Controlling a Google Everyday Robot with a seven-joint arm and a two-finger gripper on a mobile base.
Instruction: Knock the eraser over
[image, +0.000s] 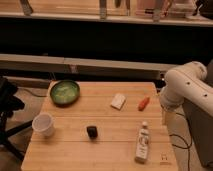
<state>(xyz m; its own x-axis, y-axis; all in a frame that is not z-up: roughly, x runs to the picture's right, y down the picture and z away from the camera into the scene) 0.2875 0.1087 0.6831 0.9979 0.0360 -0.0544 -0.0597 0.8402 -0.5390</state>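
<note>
The eraser (92, 131) is a small black block standing on the wooden table (75, 152), near the middle of its front half. My gripper is out of view. Only a white rounded segment of my arm (186, 89) shows, at the table's right edge, well to the right of the eraser and apart from it.
A white cup (43, 124) stands at the left. A green bowl (64, 92) sits at the back left. A flat white slab (118, 101) and an orange carrot-like piece (143, 103) lie at the back. A white bottle (142, 142) lies at the front right. A dark stand (8, 102) is left of the table.
</note>
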